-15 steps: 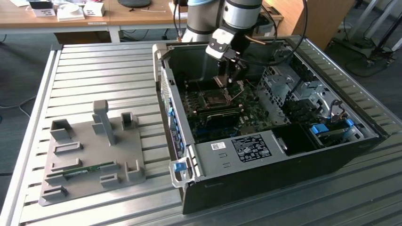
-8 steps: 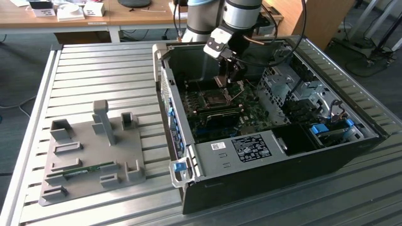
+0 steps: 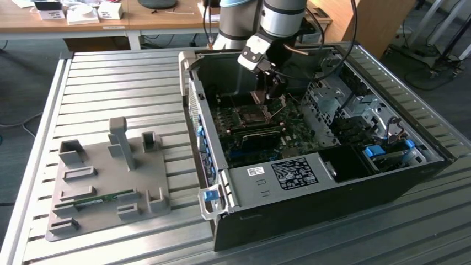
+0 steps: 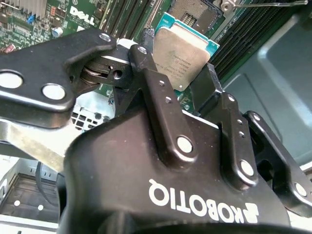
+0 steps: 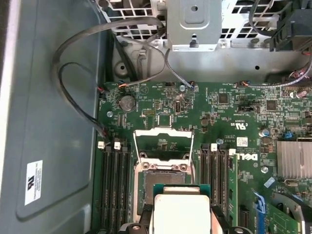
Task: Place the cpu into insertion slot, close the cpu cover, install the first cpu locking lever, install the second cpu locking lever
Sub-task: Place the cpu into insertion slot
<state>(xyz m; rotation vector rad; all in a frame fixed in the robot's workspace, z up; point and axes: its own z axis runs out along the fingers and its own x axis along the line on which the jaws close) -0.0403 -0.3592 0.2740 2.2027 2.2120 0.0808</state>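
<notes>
So, exterior view, gripper: the gripper [image 3: 266,95] hangs low inside the open case [image 3: 309,218], over the green board [image 3: 246,146].
Exterior view, slot: the slot [image 3: 249,115] sits just under the gripper.
Second wrist view, cpu: the cpu [image 4: 183,48] is pinched tight by two edges between the black fingers [image 4: 146,66], silver face showing.
Second wrist view, place: the cpu is up off the board, near the slot, not in it.
First wrist view, cover: the cover [image 5: 163,144] is flipped open beside the slot.
First wrist view, slot: dark and bare, the cpu partly in front of it.
</notes>
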